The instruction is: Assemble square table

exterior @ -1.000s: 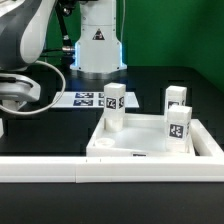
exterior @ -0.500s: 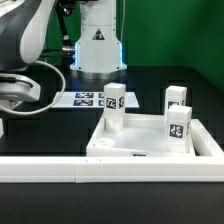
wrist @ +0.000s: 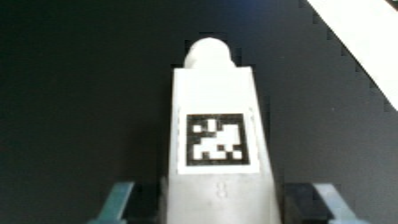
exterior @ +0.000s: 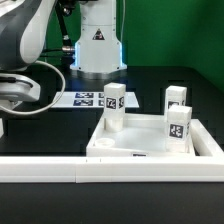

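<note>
In the wrist view a white leg (wrist: 217, 120) with a black-and-white tag lies on the black table, running away from the camera. My gripper (wrist: 221, 205) straddles its near end, with the leg between the fingers (wrist: 121, 205), and it is closed on it. In the exterior view the arm's hand (exterior: 18, 92) is low at the left edge. The square tabletop (exterior: 140, 148) lies at the exterior view's right. Three tagged legs (exterior: 115, 106) (exterior: 176, 99) (exterior: 178, 127) stand upright in its corners.
A long white rail (exterior: 100, 171) runs across the front of the table. The marker board (exterior: 84, 98) lies flat behind the tabletop, in front of the robot base (exterior: 98, 45). A white edge (wrist: 365, 30) crosses one corner of the wrist view.
</note>
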Controlling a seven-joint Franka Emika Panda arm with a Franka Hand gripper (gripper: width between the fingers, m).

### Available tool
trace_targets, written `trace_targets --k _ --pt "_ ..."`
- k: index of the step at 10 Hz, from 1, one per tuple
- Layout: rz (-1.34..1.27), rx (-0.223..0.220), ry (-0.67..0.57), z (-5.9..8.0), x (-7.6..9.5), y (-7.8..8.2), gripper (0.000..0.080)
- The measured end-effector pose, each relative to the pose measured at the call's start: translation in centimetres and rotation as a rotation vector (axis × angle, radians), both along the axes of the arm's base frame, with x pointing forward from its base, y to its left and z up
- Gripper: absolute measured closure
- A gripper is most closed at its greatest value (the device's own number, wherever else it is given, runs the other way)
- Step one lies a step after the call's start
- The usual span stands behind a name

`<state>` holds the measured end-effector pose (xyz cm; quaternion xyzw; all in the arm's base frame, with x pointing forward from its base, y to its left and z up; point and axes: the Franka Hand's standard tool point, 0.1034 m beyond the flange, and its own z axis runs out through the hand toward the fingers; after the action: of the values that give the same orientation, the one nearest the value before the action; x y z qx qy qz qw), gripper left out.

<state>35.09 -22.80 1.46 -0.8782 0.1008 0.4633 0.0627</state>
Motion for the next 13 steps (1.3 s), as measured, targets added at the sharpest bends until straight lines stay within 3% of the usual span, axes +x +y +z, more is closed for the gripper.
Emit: trace_targets --k 2,3,4,5,6,9,10,11,12,13 --pt "0.0 0.0 -0.002 0.1 0.2 0.1 0.0509" --pt "-0.027 0.0 0.03 2.2 1.1 1.0 0.0509" --pt "-0.058 -0.014 0.057 5.4 3.5 2.2 0.0509" --pt "-0.057 -0.026 0.062 7.7 5.9 2.9 0.0509" --pt "-0.047 -0.026 0.047 8.6 7.0 3.0 0.0509" --pt "-0.043 -0.039 0.013 8.1 7.1 2.6 0.0509" --pt "-0.037 -0.07 -0.037 7.7 8.2 2.5 0.0509" --pt "-0.017 -0.117 -0.129 8.2 10.5 3.2 0.0509" --pt "-0.013 -0.127 -0.159 10.2 12.1 4.5 0.0509" --pt "-0.005 -0.146 -0.218 12.2 14.3 4.8 0.0509"
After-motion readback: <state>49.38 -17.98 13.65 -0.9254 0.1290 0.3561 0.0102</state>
